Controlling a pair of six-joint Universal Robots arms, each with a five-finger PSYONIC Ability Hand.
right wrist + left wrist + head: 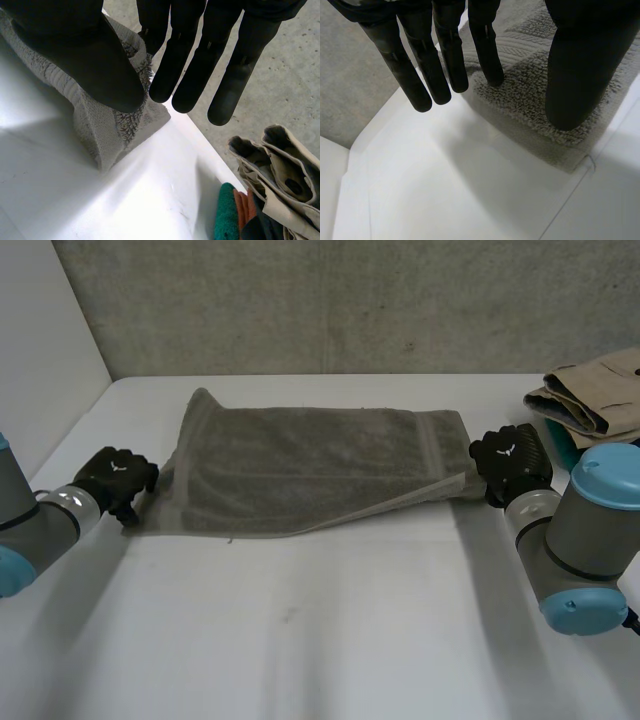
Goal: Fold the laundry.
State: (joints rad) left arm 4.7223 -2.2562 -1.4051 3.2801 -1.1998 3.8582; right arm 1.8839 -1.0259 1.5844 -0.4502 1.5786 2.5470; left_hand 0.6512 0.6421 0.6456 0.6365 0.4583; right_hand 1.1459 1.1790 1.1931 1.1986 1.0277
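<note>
A white table (320, 640) fills the scene. A rough grey wall (350, 300) closes its far edge and a white side panel (40, 330) its left edge. The whole near half of the tabletop is bare.

A grey towel (300, 470) lies folded across the far middle, its long side running left to right. The top layer's near edge slants up toward the right end. There is a strip of bare table between the towel and the wall.

At the far right corner sits a pile of folded beige clothes (595, 395), well apart from the towel.

The left hand (118, 478) is at the towel's near left corner. Its fingers are straight and slightly spread, mostly over bare table, with the thumb above the flat cloth.

The right hand (512, 460) is at the towel's right end. Its thumb and nearest finger pinch the raised corner, and its other fingers are straight and free.
</note>
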